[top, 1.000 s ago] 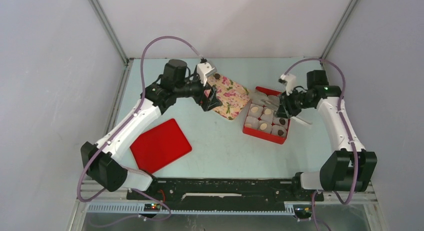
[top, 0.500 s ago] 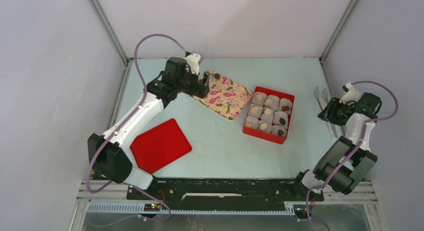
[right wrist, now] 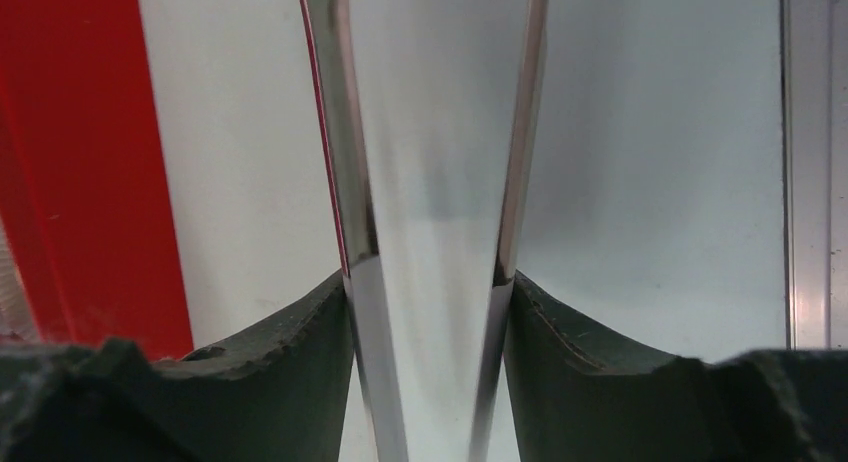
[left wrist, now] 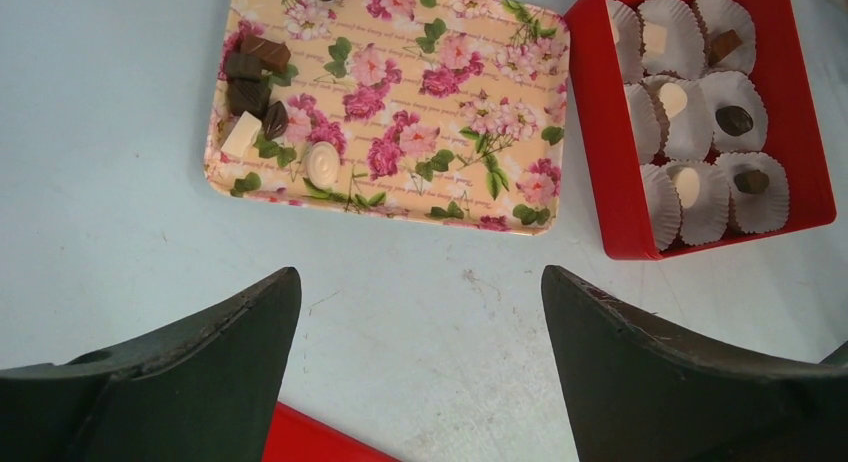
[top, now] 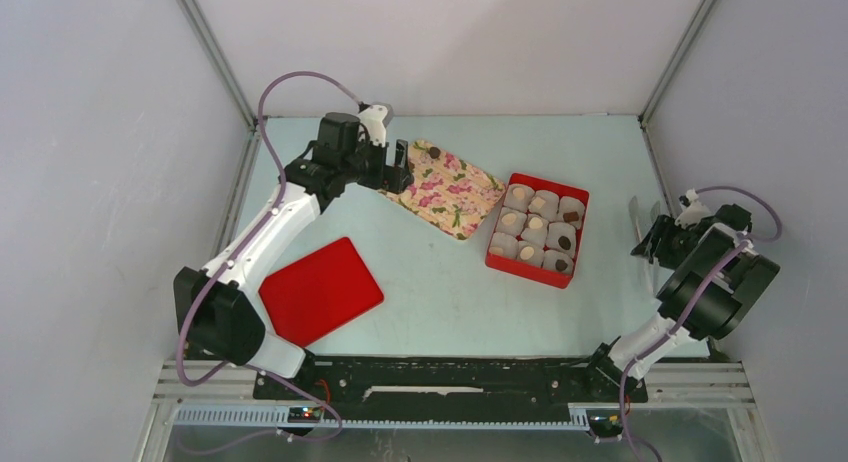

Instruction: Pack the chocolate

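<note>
chocolate (left wrist: pixel 255 87) clustered in floral tray (left wrist: pixel 470 197) corner, more in red box (left wrist: pixel 598 132); left end effector (left wrist: pixel 420 362) apart over table (left wrist: pixel 120 232) beside tray edge; right end effector (right wrist: pixel 428 282) clamped on tongs (right wrist: pixel 430 132) at table's right edge.

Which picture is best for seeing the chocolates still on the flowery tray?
The left wrist view: it looks straight down on the chocolates clustered at one end of the flowery tray, dark and pale alike. The top view shows only one dark speck there. The right wrist view shows none.
</note>
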You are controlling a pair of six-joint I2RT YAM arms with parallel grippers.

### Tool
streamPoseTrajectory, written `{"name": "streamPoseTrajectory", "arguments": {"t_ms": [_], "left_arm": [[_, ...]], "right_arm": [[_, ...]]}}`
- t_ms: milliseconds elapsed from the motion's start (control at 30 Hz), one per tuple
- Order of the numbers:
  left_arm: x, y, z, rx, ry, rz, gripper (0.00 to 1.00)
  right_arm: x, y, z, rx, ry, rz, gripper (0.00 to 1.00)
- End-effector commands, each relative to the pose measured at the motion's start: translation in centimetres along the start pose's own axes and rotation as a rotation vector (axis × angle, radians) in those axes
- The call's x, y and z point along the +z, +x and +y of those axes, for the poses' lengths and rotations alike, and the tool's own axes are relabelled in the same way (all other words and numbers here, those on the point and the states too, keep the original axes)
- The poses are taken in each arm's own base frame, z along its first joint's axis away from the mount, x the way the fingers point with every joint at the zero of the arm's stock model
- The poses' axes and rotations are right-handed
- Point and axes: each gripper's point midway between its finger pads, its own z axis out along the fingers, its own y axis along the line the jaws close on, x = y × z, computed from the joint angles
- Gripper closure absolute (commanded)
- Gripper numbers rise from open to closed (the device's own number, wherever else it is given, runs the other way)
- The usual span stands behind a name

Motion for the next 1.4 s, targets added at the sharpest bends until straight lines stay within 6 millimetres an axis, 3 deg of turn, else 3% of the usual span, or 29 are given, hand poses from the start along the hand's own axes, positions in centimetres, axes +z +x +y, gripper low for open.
{"name": "streamPoseTrajectory", "arguments": {"t_ms": [0, 200, 233, 267, 300, 467, 600, 700, 833, 900, 967, 1067, 1133, 1200, 1367], "left_arm": [[-0.4, -0.4, -0.4, 0.0, 0.017, -0.031, 0.07], [-0.6, 0.0, 0.3, 0.036, -0.015, -0.024, 0.08], [-0.6, 0.2, 0.5, 0.045, -0.023, -0.022, 0.08], [-0.7, 0.2, 0.8, 0.06, -0.035, -0.023, 0.09], [-0.7, 0.3, 1.1, 0.078, -0.049, -0.023, 0.09], [-2.5, 0.5, 3.5, 0.221, -0.161, -0.013, 0.09], [-4.4, 2.4, 5.1, 0.341, -0.22, 0.075, 0.08], [-6.4, 5.2, 7.2, 0.427, -0.294, 0.206, 0.02], [-8.5, 9.6, 9.2, 0.524, -0.328, 0.325, 0.02], [-9.0, 12.3, 10.5, 0.579, -0.34, 0.406, 0.05], [-9.5, 14.5, 11.0, 0.625, -0.31, 0.491, 0.15], [-10.0, 18.8, 8.6, 0.665, -0.094, 0.601, 0.25], [-9.7, 21.3, 7.4, 0.713, -0.011, 0.634, 0.26], [-9.1, 23.5, 7.5, 0.797, -0.004, 0.681, 0.26], [-8.0, 28.5, 6.7, 0.871, 0.112, 0.77, 0.3]], "right_arm": [[1.0, -0.6, -0.9, -0.074, 0.029, -0.014, 0.42], [1.8, 0.3, -1.0, -0.101, 0.045, 0.017, 0.29], [1.7, 0.2, -0.9, -0.102, 0.045, 0.013, 0.24], [1.5, 0.1, -0.7, -0.103, 0.042, 0.01, 0.05], [1.1, -0.1, -0.5, -0.109, 0.043, 0.0, 0.01], [-3.4, -2.7, 2.3, -0.185, 0.042, -0.112, 0.01], [-7.5, -4.1, 6.7, -0.293, -0.002, -0.219, 0.01], [-10.4, -4.8, 10.9, -0.4, -0.023, -0.304, 0.01], [-13.0, -4.9, 16.9, -0.55, -0.063, -0.403, 0.01], [-13.4, -4.5, 19.2, -0.505, -0.173, -0.416, 0.01], [-11.8, -4.0, 20.0, -0.368, -0.285, -0.356, 0.01], [-10.5, -2.5, 21.7, -0.357, -0.482, -0.235, 0.0], [-10.6, -2.5, 21.6, -0.394, -0.452, -0.214, 0.05], [-10.9, -2.6, 21.7, -0.431, -0.419, -0.247, 0.1], [-11.8, -2.1, 23.4, -0.535, -0.418, -0.314, 0.12]]}}
